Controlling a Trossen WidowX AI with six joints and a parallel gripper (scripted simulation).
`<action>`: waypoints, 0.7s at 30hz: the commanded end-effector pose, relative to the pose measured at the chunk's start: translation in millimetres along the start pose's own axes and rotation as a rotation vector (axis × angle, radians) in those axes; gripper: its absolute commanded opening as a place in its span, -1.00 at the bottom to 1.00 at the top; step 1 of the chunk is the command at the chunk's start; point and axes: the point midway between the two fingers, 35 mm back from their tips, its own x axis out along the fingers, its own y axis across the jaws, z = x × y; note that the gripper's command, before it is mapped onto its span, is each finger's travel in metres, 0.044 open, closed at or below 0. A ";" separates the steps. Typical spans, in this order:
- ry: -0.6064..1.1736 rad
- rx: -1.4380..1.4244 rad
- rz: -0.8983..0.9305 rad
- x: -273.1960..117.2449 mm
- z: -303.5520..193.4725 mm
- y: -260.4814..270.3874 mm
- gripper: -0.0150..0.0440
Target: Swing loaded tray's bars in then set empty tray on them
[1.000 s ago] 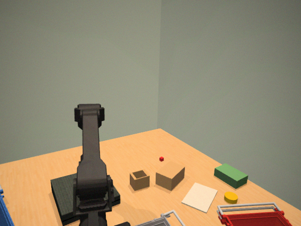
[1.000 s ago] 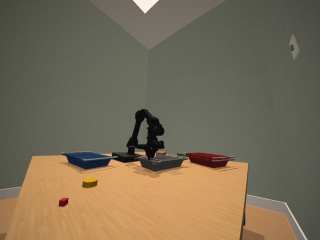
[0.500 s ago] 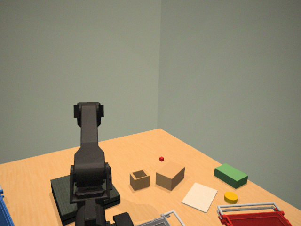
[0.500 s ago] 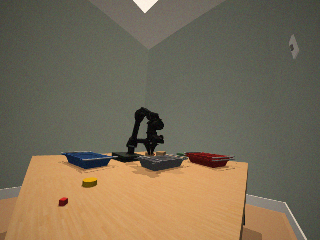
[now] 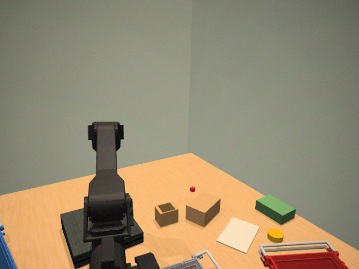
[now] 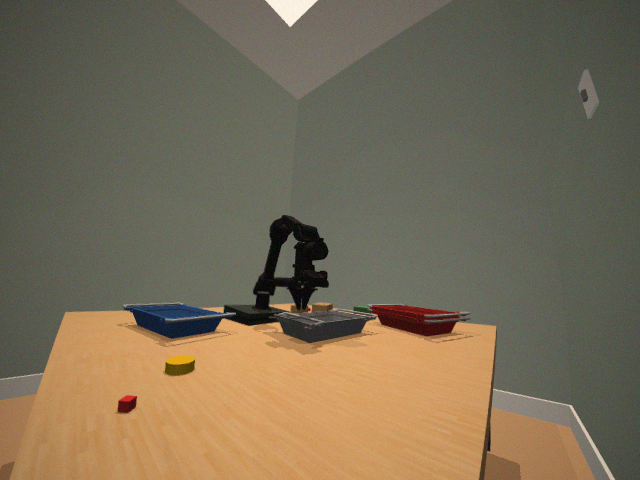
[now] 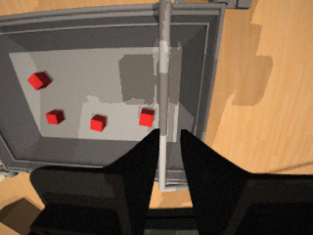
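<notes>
The loaded grey tray stands on the table with several red blocks inside, one red block close to my fingers. One wire bar lies across over the tray, a little inside its end rim. The other bar sticks out past the opposite end. My gripper points down with its fingertips slightly apart, holding nothing; the near bar runs at the gap, close to the left finger. A blue tray and a red tray stand on either side, bars out; no load shows in either.
A brown open box, a tan block, a white card, a green block and a yellow disc lie beyond the trays. Another yellow disc and a small red block lie in front.
</notes>
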 end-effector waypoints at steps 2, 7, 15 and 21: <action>0.001 0.000 0.000 0.7 0.1 0.1 -0.21; 0.001 0.000 0.000 -5.3 0.8 0.0 -0.21; 0.000 0.000 0.000 -84.0 -2.4 0.8 -0.21; 0.015 0.001 0.002 -43.2 20.1 72.1 -0.21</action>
